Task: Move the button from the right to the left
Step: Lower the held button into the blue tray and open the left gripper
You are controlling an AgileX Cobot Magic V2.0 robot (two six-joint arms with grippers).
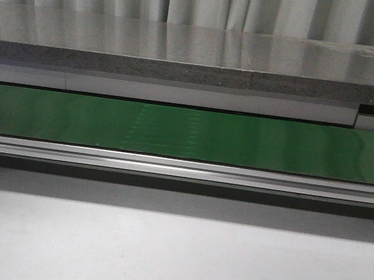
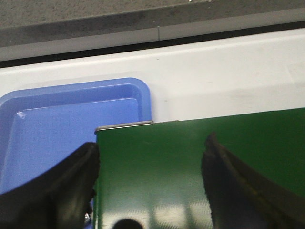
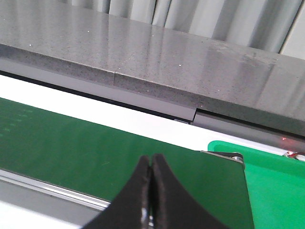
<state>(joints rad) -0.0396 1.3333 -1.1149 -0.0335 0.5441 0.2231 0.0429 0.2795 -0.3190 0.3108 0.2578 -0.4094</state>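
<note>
The button is out of view in every frame. My left gripper is open and empty, its black fingers spread over the left end of the green conveyor belt, next to a blue tray. My right gripper is shut with nothing between its jaws, hovering over the right end of the belt, near a green tray. Neither gripper shows in the front view, where the belt runs across bare.
A grey stone-like counter runs behind the belt, with curtains behind it. A metal rail edges the belt's near side. White table surface lies in front. The blue tray holds nothing that I can see.
</note>
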